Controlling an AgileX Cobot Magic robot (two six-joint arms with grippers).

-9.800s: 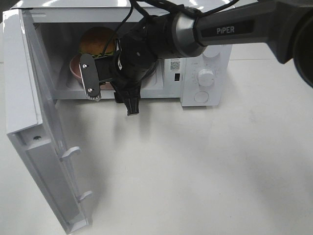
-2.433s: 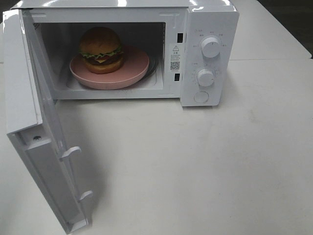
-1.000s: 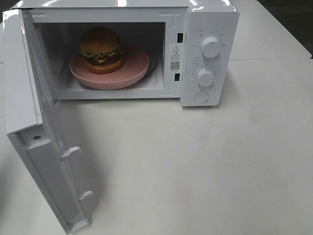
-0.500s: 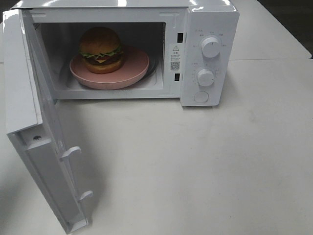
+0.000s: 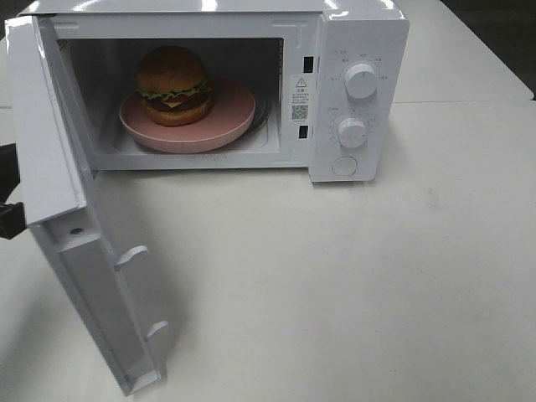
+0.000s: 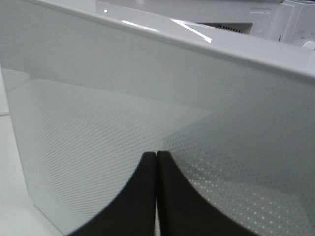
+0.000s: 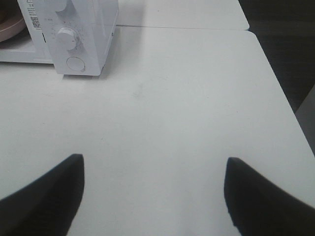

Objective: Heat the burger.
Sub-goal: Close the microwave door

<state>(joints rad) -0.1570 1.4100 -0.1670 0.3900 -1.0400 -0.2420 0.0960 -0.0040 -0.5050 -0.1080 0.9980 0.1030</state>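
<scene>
The left gripper (image 6: 156, 162) is pressing its jaws together on nothing, with the microwave door (image 6: 147, 98) just ahead of them. The right gripper (image 7: 153, 161) is hanging with its jaws spread and empty above the table (image 7: 172, 98). Farther beyond them, the burger (image 5: 172, 85) is sitting on a pink plate (image 5: 230, 117) inside the microwave (image 5: 360, 42).

The microwave (image 5: 360, 50) has a smooth white casing, glossy enough to carry bright highlights. Its door (image 6: 98, 123) pane is shiny and speckled with a fine dot mesh. The burger (image 5: 172, 71) has a glossy golden-brown bun. The plate (image 5: 230, 117) is smooth pink with a soft sheen. The bench (image 5: 377, 285) is matt off-white. The left gripper (image 6: 156, 156) and the right gripper (image 7: 153, 160) look matt black.
</scene>
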